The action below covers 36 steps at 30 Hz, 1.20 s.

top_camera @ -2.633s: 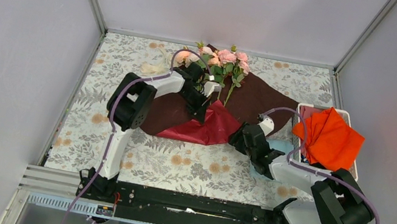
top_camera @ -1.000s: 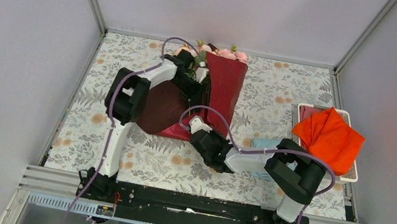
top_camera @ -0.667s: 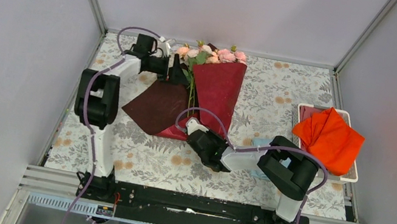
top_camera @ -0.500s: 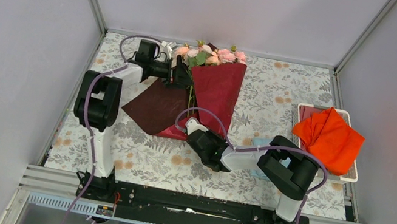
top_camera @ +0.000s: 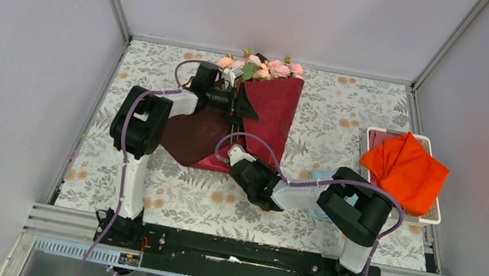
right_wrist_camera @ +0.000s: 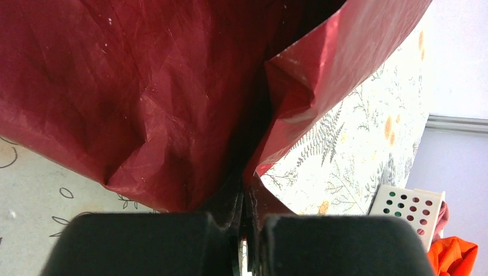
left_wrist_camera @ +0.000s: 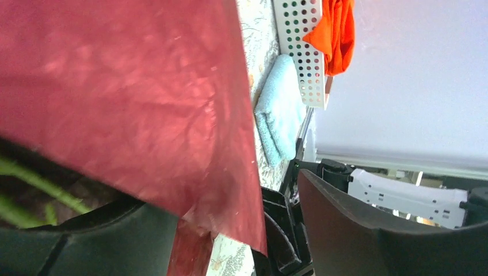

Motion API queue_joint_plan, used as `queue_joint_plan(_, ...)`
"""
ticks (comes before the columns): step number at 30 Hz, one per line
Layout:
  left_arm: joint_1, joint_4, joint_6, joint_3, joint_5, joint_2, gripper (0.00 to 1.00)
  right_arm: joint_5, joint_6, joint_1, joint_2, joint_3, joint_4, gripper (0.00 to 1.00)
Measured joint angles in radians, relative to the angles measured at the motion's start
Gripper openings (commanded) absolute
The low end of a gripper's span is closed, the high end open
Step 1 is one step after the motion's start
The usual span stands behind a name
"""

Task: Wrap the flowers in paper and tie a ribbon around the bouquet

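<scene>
My right fingers (right_wrist_camera: 270, 233) pinch the paper (top_camera: 272, 116) tight at its near corner. The sheet lies folded over the flowers (top_camera: 263, 68) at the far side of the desk (top_camera: 352, 111). My left fingers (top_camera: 240, 104) stand wide, the paper's edge between them.

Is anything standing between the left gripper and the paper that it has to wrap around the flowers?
Nothing visible does. The open left gripper is right at the paper. In the left wrist view, the paper's edge hangs between its fingers.
</scene>
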Motion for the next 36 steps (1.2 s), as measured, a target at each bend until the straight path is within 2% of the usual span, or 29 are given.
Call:
queue_joint_plan(2,-0.014,0.043,-0.031,0.004,0.008,0.000,0.47,0.000,-0.002,0.000,0.000,0.002,-0.006,0.00)
queue_joint_plan(4,-0.015,0.068,-0.057,0.013,0.016,0.002,0.22,0.000,-0.005,0.001,0.000,0.003,-0.010,0.00)
queue_joint_plan(5,-0.013,0.080,-0.067,0.018,0.020,0.005,0.07,0.000,-0.006,0.001,0.000,0.003,-0.010,0.04)
queue_joint_plan(6,-0.013,0.091,-0.077,0.023,0.026,0.008,0.00,0.000,-0.008,0.002,0.000,0.003,-0.011,0.08)
queue_joint_plan(11,0.006,0.071,-0.078,0.053,0.065,0.019,0.00,0.000,-0.026,0.005,0.000,0.006,-0.022,0.34)
queue_joint_plan(16,0.047,-0.190,0.177,0.170,0.015,0.021,0.00,-0.050,-0.035,0.009,-0.041,0.007,-0.090,0.48)
queue_joint_plan(19,0.069,-0.306,0.324,0.185,-0.043,0.024,0.00,-0.119,-0.037,0.009,-0.112,0.007,-0.142,0.50)
queue_joint_plan(26,0.090,-0.457,0.490,0.183,-0.100,0.121,0.00,-0.306,-0.023,0.009,-0.217,0.007,-0.294,0.52)
queue_joint_plan(29,0.090,-0.488,0.524,0.175,-0.111,0.129,0.00,-0.449,-0.003,-0.005,-0.266,0.009,-0.368,0.52)
queue_joint_plan(32,0.090,-0.494,0.551,0.173,-0.118,0.128,0.00,-0.645,0.024,-0.074,-0.328,0.028,-0.416,0.52)
queue_joint_plan(34,0.090,-0.494,0.560,0.168,-0.117,0.128,0.00,-0.756,0.048,-0.134,-0.354,0.051,-0.413,0.50)
queue_joint_plan(36,0.090,-0.493,0.564,0.165,-0.117,0.127,0.00,-0.840,0.082,-0.182,-0.355,0.081,-0.380,0.41)
